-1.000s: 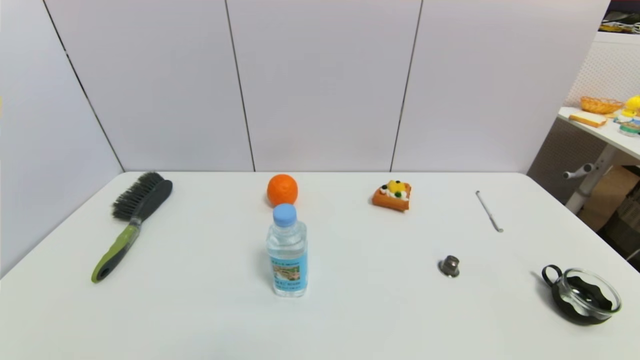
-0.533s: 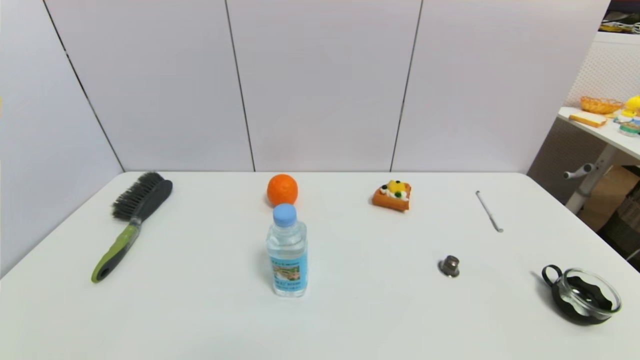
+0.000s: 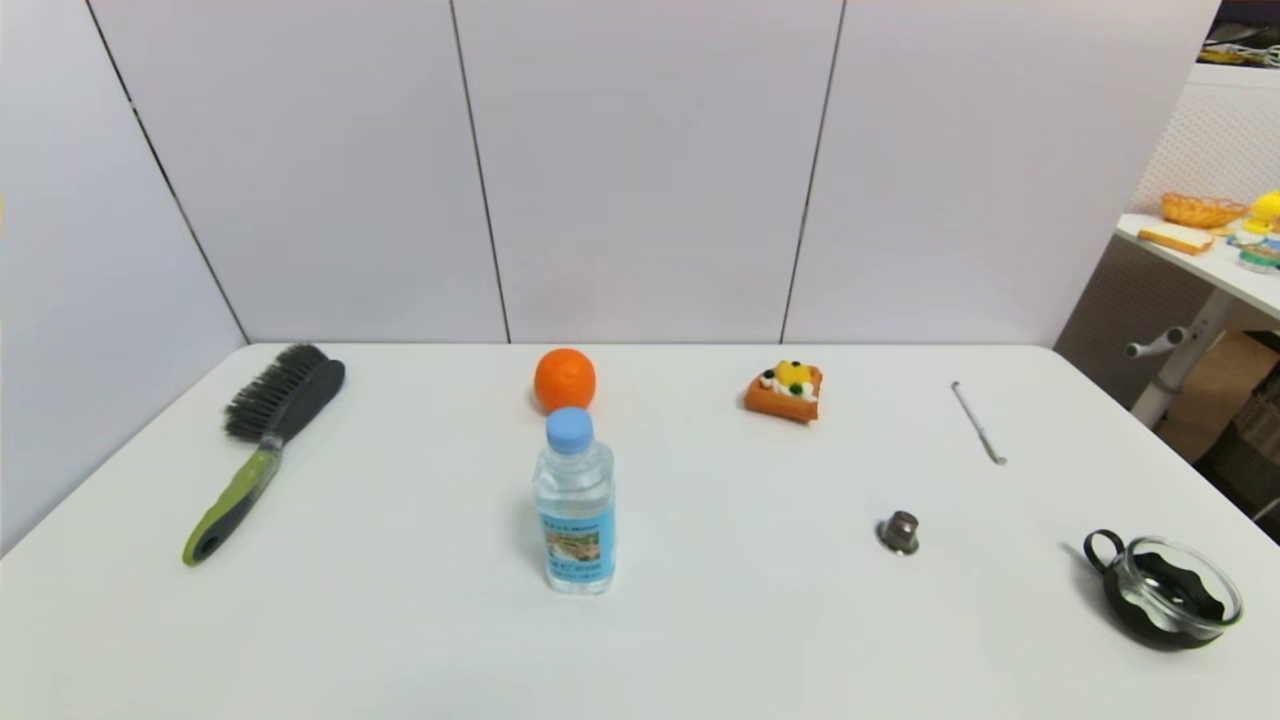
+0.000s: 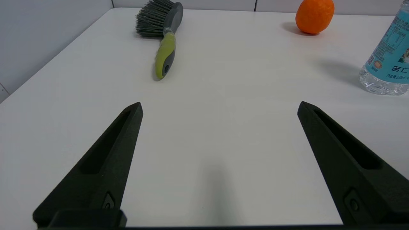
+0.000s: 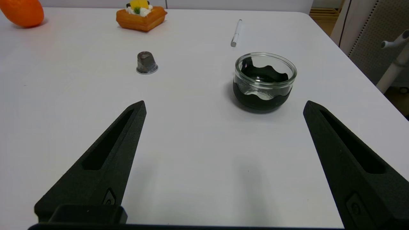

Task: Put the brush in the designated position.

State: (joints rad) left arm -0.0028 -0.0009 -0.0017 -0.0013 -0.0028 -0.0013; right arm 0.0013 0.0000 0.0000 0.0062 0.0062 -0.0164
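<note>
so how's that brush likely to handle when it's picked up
The brush looks stiff, so it probably won't flop. Its big bristled head may make it tip if held far down the green handle. It lies flat, unlikely to roll.

the brush (image 3: 262, 446) is showing a dark grey head, dark bristles and a lime-green and grey handle against the plain white table (image 3: 400, 640), while the orange (image 3: 565, 380) is glowing bright orange. the bottle (image 3: 574, 503) is wearing a light blue cap over clear plastic and a blue label with a small green and tan picture, and the cake (image 3: 785, 389) is showing orange-brown sides under white cream with yellow and dark bits. the pick (image 3: 978, 422) and the cap (image 3: 899, 531) are looking silver-grey, the cup (image 3: 1165, 598) is showing clear glass with a wavy black lining, and both grippers' fingers (image 4: 105, 159) (image 5: 108, 163) are showing matt black.
</note>
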